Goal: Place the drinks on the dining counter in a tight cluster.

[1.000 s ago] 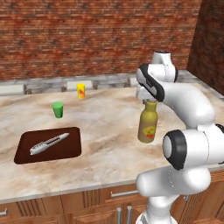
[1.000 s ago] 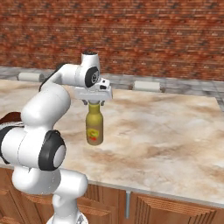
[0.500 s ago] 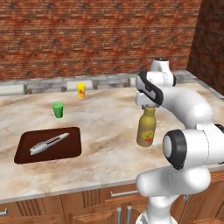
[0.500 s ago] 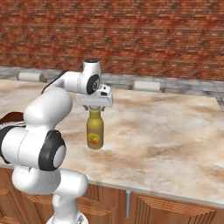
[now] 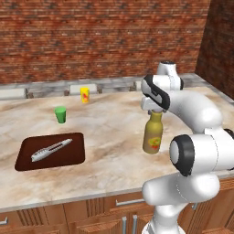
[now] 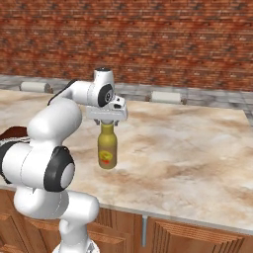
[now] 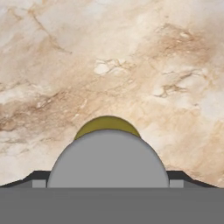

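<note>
The gripper (image 6: 107,120) hangs straight over the neck of the tall olive-yellow bottle (image 6: 107,149), jaws to either side of its grey cap; whether a finger touches the cap I cannot tell; the bottle stands upright directly beneath the gripper on the dining counter (image 6: 197,148), its yellow-red label facing the front edge; seen from the left base camera the same gripper (image 5: 155,109) sits just above the bottle (image 5: 153,135); well off to the gripper's left lies a dark brown board (image 5: 50,151) carrying metal tongs (image 5: 51,149); beyond that board, further left and toward the wall, stands a small green cup (image 5: 60,114); a small yellow cup (image 5: 85,95) stands near the back, close to the brick wall (image 5: 91,41) behind the counter.
</note>
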### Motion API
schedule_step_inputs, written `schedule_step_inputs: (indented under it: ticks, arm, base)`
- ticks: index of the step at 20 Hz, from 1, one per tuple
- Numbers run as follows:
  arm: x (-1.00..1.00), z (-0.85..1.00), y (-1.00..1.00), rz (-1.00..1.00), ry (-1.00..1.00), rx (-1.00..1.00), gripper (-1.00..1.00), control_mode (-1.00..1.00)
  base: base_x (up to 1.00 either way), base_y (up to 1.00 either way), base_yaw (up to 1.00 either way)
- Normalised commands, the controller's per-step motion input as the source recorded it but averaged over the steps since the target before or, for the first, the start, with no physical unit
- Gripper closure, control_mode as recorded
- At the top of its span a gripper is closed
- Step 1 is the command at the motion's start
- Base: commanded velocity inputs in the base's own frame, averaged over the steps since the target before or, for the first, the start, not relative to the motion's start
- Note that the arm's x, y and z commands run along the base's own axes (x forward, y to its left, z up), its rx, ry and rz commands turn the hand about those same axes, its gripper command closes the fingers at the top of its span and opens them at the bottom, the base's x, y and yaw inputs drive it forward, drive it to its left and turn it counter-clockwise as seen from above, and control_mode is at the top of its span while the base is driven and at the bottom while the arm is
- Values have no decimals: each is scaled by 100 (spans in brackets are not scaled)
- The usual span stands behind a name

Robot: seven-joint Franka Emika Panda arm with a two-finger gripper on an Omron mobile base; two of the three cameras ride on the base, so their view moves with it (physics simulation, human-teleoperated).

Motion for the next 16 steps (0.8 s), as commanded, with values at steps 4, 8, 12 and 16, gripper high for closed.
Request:
schedule_step_inputs:
  ticks: [4, 8, 12, 16]
  arm:
    - [0, 0, 0, 0, 0, 0, 100, -100]
    - [0, 0, 0, 0, 0, 0, -100, -100]
    - [0, 0, 0, 0, 0, 0, -100, -100]
    - [0, 0, 0, 0, 2, 0, -100, -100]
  base:
    - [0, 0, 0]
    - [0, 0, 0]
    - [0, 0, 0]
    - [0, 0, 0]
